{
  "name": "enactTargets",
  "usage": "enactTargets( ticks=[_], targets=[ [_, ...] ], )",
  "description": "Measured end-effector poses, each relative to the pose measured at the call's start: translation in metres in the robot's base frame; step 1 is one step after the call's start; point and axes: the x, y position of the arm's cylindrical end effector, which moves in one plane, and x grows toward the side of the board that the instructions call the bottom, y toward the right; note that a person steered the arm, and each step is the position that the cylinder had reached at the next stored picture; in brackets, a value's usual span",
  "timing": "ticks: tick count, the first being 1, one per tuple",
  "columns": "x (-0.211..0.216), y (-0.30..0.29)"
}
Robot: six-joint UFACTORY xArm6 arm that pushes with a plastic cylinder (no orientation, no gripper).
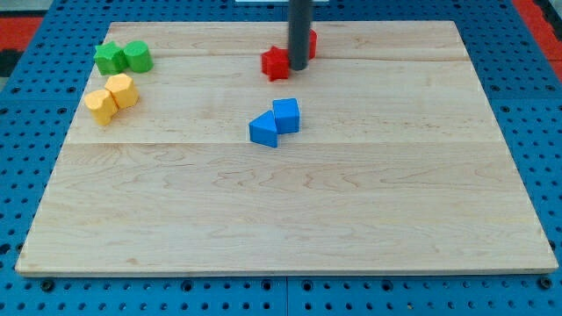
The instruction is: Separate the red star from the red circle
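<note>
A: What is the biggest thing in view?

B: A pale wooden desk (290, 211) made of long planks, filling most of the view. It sits on a blue pegboard surface (544, 132) with rows of small holes.

A: And the arm?

B: Only its straight dark rod (299, 31) shows, coming down upright from the view's top edge, where it is cut off. My tip (298, 68) rests near the top of the desk, between two red blocks. The tool is a plain rod, so it has nothing to open, close or hold.

A: Where are the red blocks?

B: The red star (276, 63) lies just left of my tip, touching or almost touching it. The red circle (311, 44) sits just behind the rod to the right, mostly hidden, so its round shape cannot be made out.

A: What else is on the desk?

B: Near the middle, a blue cube (286, 115) and a blue triangle (262, 130) touch each other. At the view's upper left, a green star (109, 59) and a green cylinder (137, 56) sit side by side. Just below them are two yellow blocks (111, 97), also touching; their exact shapes are hard to tell.
</note>
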Motion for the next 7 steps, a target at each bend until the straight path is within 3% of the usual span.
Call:
enactTargets(
  ticks=[1,5,7],
  targets=[
    [0.000,-0.067],
    [-0.072,-0.150],
    [-0.069,-0.181]
  ],
)
